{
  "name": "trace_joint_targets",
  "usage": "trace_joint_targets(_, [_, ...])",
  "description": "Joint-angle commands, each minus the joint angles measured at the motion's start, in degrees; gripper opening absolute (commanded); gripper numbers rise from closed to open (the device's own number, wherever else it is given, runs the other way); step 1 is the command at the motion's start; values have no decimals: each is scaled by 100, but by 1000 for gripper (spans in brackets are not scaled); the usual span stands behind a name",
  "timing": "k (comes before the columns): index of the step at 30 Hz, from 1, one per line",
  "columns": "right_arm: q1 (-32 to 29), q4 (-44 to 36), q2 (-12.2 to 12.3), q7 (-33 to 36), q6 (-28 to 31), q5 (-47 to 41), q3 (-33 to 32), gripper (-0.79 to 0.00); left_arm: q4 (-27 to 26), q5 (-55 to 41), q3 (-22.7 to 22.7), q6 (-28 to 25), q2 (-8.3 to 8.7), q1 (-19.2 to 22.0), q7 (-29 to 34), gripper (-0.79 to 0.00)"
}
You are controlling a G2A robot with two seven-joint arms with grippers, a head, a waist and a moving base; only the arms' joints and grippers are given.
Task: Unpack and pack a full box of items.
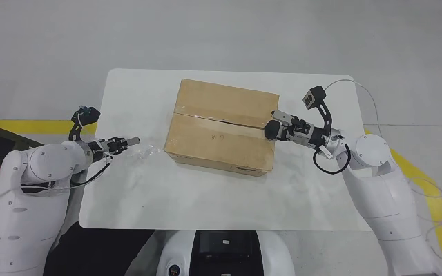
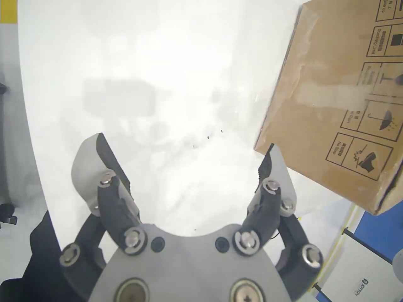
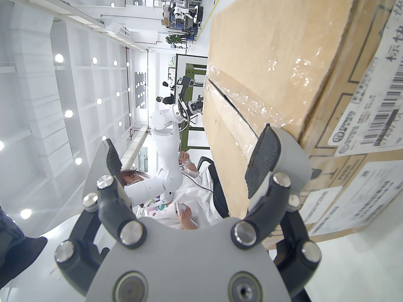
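**Nothing gripped on either side**

I see the box [image 1: 222,127], a brown corrugated carton, in the middle of the white surface [image 1: 138,196]. Its flaps are down, with glossy, wrinkled clear tape along the centre seam and black handling symbols and white labels on its sides. My left end effector [image 2: 185,142] hangs near its left end, fingers spread. My right end effector [image 3: 189,135] sits at the box's top right edge, fingers likewise apart.

The closed box [image 1: 222,124] blocks the middle of the desk [image 1: 138,200]. Bare desk lies open around it, widest by the left claw [image 1: 136,141]. The right claw [image 1: 269,128] crowds the box's right edge.
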State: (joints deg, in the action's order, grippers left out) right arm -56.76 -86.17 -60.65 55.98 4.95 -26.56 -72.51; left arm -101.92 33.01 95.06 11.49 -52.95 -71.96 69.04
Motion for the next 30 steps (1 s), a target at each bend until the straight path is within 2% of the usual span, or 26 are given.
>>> trace_joint_targets(1, [0, 0, 0, 0, 0, 0, 0, 0, 0, 0, 0, 0, 0, 0, 0, 0])
trace_joint_targets(13, [0, 0, 0, 0, 0, 0, 0, 0, 0, 0, 0, 0, 0, 0, 0, 0])
trace_joint_targets(19, [0, 0, 0, 0, 0, 0, 0, 0, 12, 18, -71, -135, 6, -155, -150, 0])
trace_joint_targets(25, [0, 0, 0, 0, 0, 0, 0, 0, -69, 317, -387, -119, 15, -74, -30, 0])
trace_joint_targets(30, [0, 0, 0, 0, 0, 0, 0, 0, -66, 714, -730, 186, 8, 114, 107, 0])
